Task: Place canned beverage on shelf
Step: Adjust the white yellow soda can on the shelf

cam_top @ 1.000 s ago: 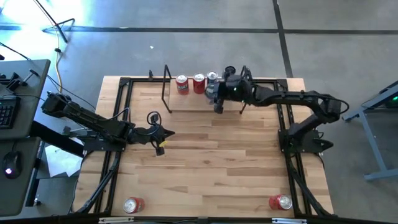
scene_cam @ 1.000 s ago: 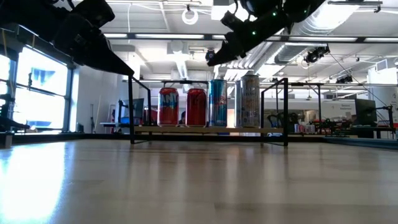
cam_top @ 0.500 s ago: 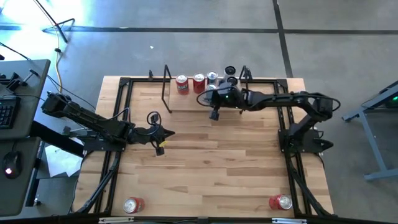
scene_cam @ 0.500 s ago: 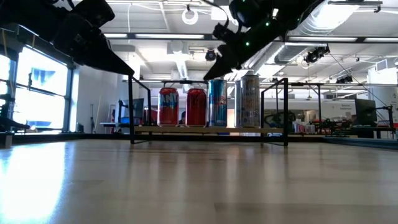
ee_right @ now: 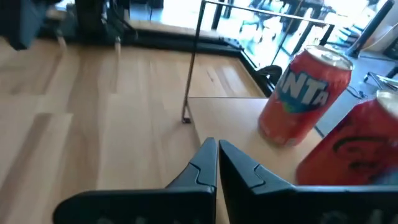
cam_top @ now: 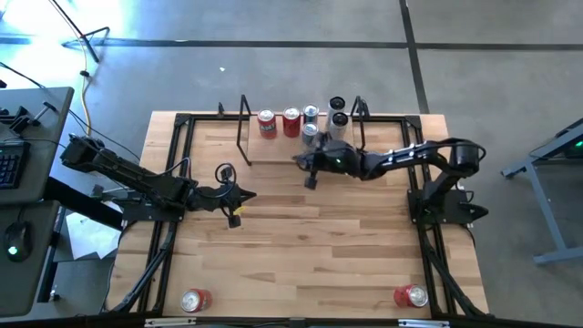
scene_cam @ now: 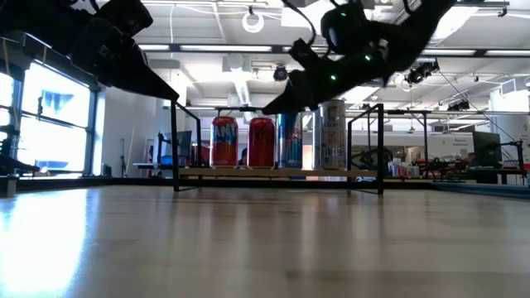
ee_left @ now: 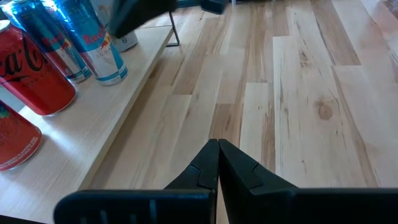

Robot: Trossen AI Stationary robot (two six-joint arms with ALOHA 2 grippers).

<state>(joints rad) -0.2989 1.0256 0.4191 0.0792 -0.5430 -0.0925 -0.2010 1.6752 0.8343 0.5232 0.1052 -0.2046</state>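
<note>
Two red cans (scene_cam: 243,141) and two blue-and-silver cans (ee_left: 74,37) stand on the pale wood shelf (ee_left: 81,124) — its end frames black (ee_right: 193,62). The tabletop (cam_top: 310,246) is striped light wood.

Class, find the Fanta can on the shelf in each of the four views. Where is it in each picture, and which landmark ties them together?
High view: Fanta can, leftmost in the row on the shelf.
Low view: leftmost standing can.
Left wrist view: probably the nearest red can, partly out of frame, label unreadable.
Right wrist view: label facing the camera.
Landmark: the Coca-Cola can beside it in every view.
</note>
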